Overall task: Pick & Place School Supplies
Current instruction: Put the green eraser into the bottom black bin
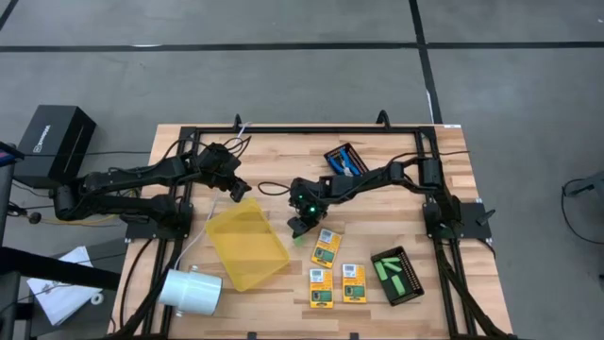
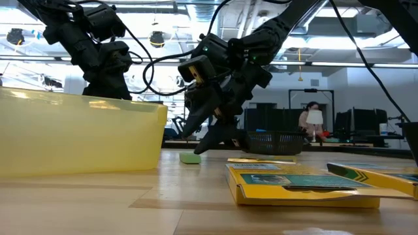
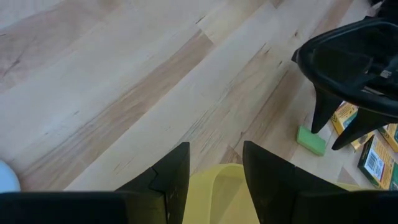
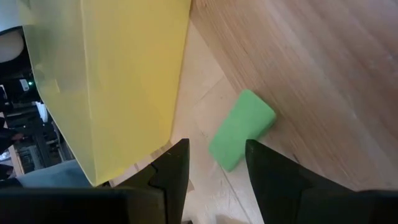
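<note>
Yellow plastic forms the shallow tray near the table's middle, and in the high view nothing shows inside it. The left gripper hangs over its far corner with fingers parted around the rim; whether they touch it cannot be told. Just beside the tray's right edge a short green stick lies flat on the wooden table, outside the tray. The right gripper points down over that stick, its fingers spread with the stick between and ahead of them, not clamped on it; in the low view the tips stand just above the wood next to the stick.

Farther right, a black mesh tray holds several more green sticks laid side by side. Another black mesh tray near the far edge holds blue-handled scissors. Three yellow-and-green crayon boxes lie loose on the table between the yellow tray and the stick tray. A white cylinder lies on its side near the yellow tray's near left corner.
</note>
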